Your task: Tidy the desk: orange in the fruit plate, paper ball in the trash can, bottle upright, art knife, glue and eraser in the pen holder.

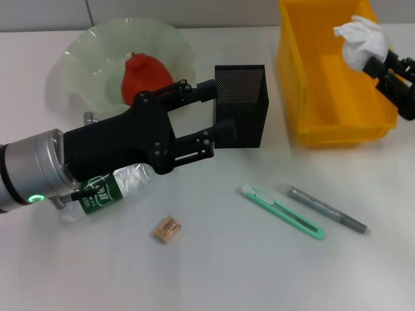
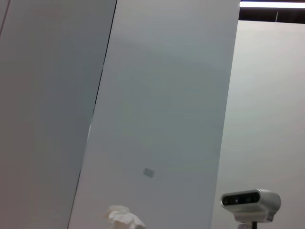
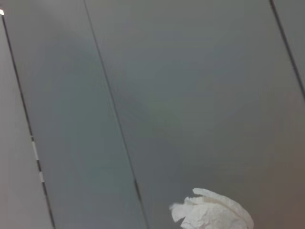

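Observation:
My right gripper (image 1: 375, 62) is shut on the white paper ball (image 1: 358, 36), holding it above the far right corner of the yellow trash can (image 1: 324, 97). The ball's edge also shows in the right wrist view (image 3: 214, 213). My left gripper (image 1: 216, 114) hovers open, its fingertips close to the black mesh pen holder (image 1: 243, 103). The orange (image 1: 146, 74) rests in the green glass fruit plate (image 1: 84, 65). The bottle (image 1: 113, 186) lies on its side beneath my left arm. On the table lie the tan eraser (image 1: 167, 229), the green art knife (image 1: 282, 211) and the grey glue stick (image 1: 327, 208).
The white table (image 1: 214, 272) stretches to the front. The trash can stands right of the pen holder, with a gap between them. In the left wrist view, wall panels, a mounted camera (image 2: 250, 202) and a white crumpled shape (image 2: 125, 217) appear.

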You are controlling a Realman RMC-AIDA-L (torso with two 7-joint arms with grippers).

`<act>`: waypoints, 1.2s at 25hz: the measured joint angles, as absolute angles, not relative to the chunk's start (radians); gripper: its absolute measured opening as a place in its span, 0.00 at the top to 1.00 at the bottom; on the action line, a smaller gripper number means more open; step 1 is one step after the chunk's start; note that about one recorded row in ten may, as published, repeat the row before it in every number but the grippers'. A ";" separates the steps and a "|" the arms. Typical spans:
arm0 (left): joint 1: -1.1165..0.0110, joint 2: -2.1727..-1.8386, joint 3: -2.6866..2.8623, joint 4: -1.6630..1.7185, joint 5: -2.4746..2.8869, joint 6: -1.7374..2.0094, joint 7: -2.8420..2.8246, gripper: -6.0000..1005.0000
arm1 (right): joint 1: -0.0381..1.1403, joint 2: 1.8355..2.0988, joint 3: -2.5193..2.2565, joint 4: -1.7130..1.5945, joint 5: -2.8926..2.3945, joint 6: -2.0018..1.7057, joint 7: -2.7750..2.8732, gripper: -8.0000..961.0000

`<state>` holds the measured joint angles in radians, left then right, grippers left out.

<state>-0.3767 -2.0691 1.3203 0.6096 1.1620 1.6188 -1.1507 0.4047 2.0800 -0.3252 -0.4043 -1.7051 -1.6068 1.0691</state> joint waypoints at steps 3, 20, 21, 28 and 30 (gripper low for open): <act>-0.379 -2.070 1.324 0.609 1.162 1.617 -1.150 0.30 | 0.415 2.080 -0.325 -0.406 -1.677 -1.567 1.069 0.60; -0.382 -2.070 1.324 0.593 1.163 1.613 -1.140 0.30 | 0.443 2.082 -0.328 -0.397 -1.655 -1.469 1.065 0.49; -0.382 -2.070 1.324 0.589 1.163 1.613 -1.140 0.30 | 0.444 2.083 -0.330 -0.393 -1.655 -1.468 1.063 0.45; -0.382 -2.071 1.324 0.585 1.161 1.613 -1.140 0.30 | 0.442 2.084 -0.336 -0.386 -1.655 -1.483 1.061 0.33; -0.382 -2.071 1.323 0.585 1.161 1.612 -1.140 0.30 | 0.437 2.085 -0.338 -0.377 -1.655 -1.522 1.055 0.31</act>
<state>-0.3819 -2.0709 1.3232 0.5855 1.1609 1.6123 -1.1397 0.4372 2.0849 -0.3382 -0.3766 -1.6554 -1.5222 1.0547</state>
